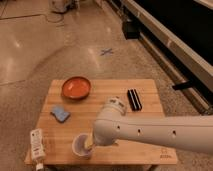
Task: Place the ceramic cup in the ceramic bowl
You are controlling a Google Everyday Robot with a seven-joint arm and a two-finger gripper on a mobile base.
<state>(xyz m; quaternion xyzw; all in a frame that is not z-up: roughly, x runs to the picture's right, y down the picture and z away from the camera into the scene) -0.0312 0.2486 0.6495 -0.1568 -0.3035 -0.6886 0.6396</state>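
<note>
Gripper (90, 143) sits at the right rim of the ceramic cup (79, 147), near the bench's (112, 90) front edge, left of centre. I cannot tell its state, because the arm covers it. The ceramic bowl (76, 87) rests near the back-left corner, its orange-red interior showing. A white bottle (36, 146) lies at the front-left corner, and I cannot read its label print.

Orange-red bowl (76, 88) (white cup (79, 146) at gripper (90, 143))

My gripper (90, 143) sits at the ceramic cup (78, 147), front of table (116, 88); bottle (36, 147) left, sponge (60, 113) then ceramic bowl (76, 87) behind.
</note>
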